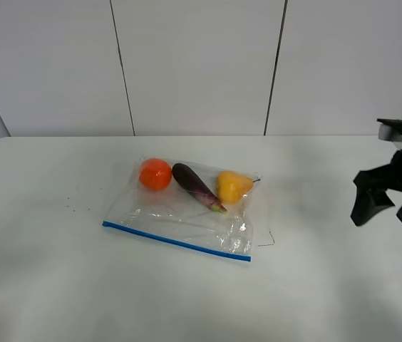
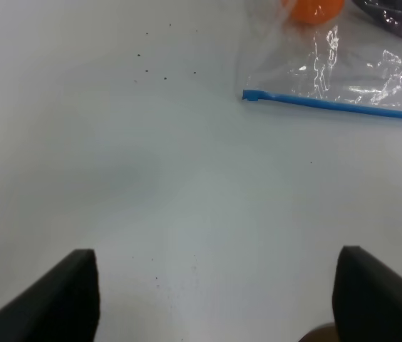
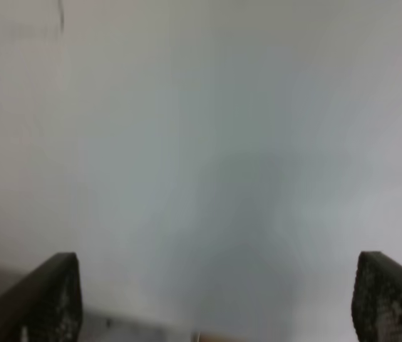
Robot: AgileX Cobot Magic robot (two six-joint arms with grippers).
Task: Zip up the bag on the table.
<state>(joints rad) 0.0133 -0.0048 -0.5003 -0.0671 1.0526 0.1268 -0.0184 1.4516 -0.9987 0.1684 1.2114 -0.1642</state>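
One bag (image 1: 179,217) is seen on one table (image 1: 44,285). Three foods are counted inside it: one orange (image 1: 155,174), one eggplant (image 1: 196,185) and one yellow fruit (image 1: 232,186). One gripper (image 1: 388,206) is seen from high up.

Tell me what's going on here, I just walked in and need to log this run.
Nothing is being handled yet. The bag lies flat on the table, holding an orange, an eggplant and a yellow fruit, its blue zipper strip along the near edge. The right gripper hangs off to the right, jaws open and empty. The left gripper, seen only in its wrist view, is open too, short of the zipper's end.
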